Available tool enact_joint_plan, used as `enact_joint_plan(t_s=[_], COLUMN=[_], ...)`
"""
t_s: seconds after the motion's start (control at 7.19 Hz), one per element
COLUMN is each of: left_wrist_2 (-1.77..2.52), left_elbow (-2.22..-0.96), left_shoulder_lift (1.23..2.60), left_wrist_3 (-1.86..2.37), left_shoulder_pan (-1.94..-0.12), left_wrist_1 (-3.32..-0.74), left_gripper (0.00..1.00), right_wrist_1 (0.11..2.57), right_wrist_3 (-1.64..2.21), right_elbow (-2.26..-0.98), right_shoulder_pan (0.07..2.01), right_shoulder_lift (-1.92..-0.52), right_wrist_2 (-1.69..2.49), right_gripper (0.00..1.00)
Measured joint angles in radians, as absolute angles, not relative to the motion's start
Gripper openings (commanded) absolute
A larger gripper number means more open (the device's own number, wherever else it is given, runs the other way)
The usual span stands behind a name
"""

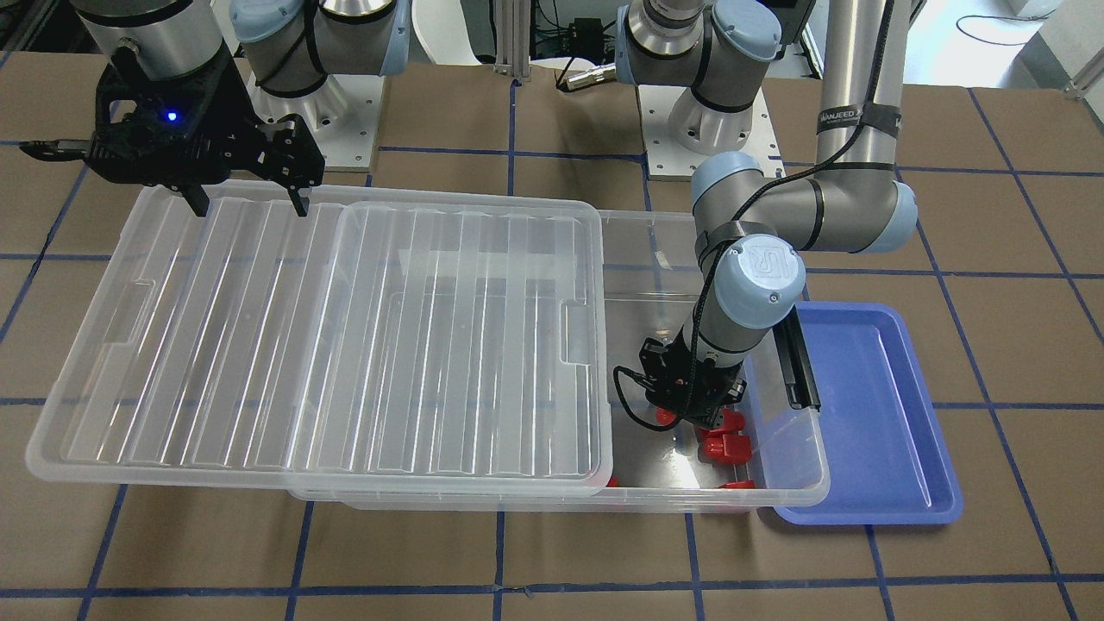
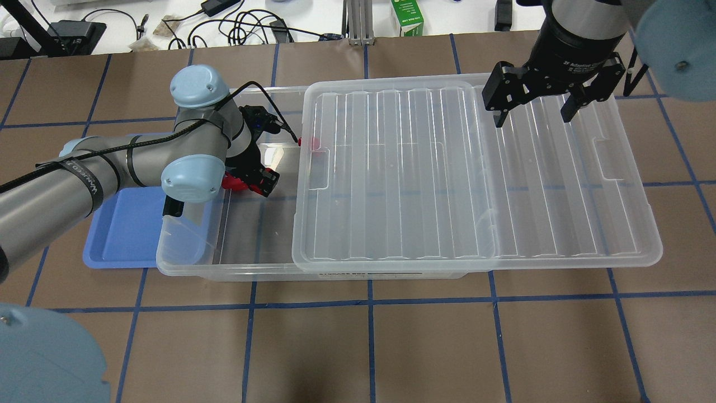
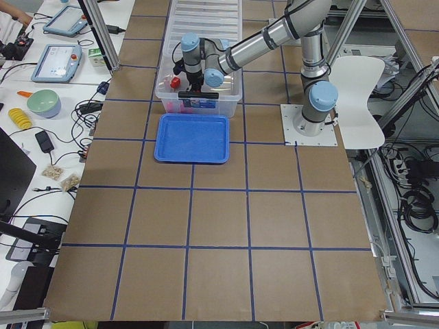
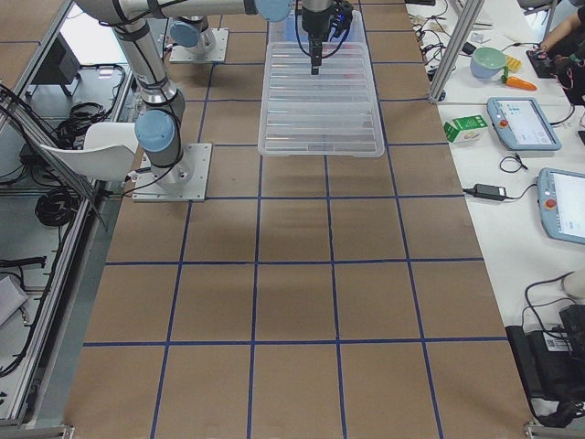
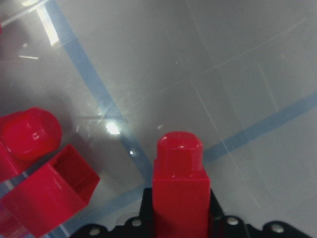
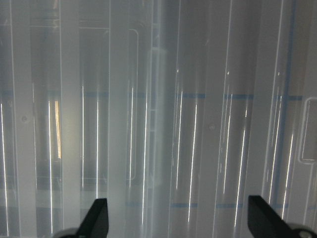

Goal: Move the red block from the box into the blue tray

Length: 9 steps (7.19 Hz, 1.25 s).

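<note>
The clear box (image 1: 780, 496) lies across the table, its ribbed lid (image 1: 319, 345) slid aside so the end by the blue tray (image 1: 871, 414) is uncovered. My left gripper (image 1: 694, 412) is down inside that uncovered end. In the left wrist view it is shut on a red block (image 5: 179, 181), held stub-forward just above the box floor. Other red blocks (image 1: 724, 444) lie beside it, two of them close by in the wrist view (image 5: 47, 191). My right gripper (image 2: 531, 112) is open and empty, hovering over the lid's far end. The tray (image 2: 123, 229) holds nothing.
The box's black latch (image 1: 798, 366) sits on the wall next to the tray. One more red block (image 2: 313, 143) shows at the lid's edge. Monitors, cables and a bowl lie on side benches off the brown table.
</note>
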State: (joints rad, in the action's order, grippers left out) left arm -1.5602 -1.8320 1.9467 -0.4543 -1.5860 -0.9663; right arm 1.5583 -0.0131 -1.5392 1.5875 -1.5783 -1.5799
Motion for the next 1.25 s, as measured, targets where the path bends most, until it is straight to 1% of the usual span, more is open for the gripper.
enact_joint_plan(t_s=[0.56, 0.7, 0.97, 1.25], left_wrist_2=[-1.566, -1.567, -1.572, -1.569], left_elbow=[-1.609, -1.571, -1.544, -1.549], left_shoulder_lift=[1.844, 1.814, 1.772, 1.763], left_wrist_3=[-0.423, -0.381, -0.34, -0.355], left_shoulder_pan=[-1.578, -1.563, -1.461, -1.28], left_wrist_1=[-1.296, -1.368, -1.435, -1.451], left_gripper=[0.0, 0.0, 0.0, 0.0], right_wrist_1=[1.576, 1.588, 1.587, 1.549], right_wrist_3=[-0.018, -0.037, -0.13, -0.285], right_elbow=[-1.54, -1.542, -1.536, -1.505], right_shoulder_pan=[1.579, 1.562, 1.485, 1.356], right_shoulder_lift=[-1.582, -1.582, -1.591, -1.599], right_wrist_2=[-1.581, -1.588, -1.595, -1.595], right_gripper=[1.0, 1.0, 1.0, 1.0])
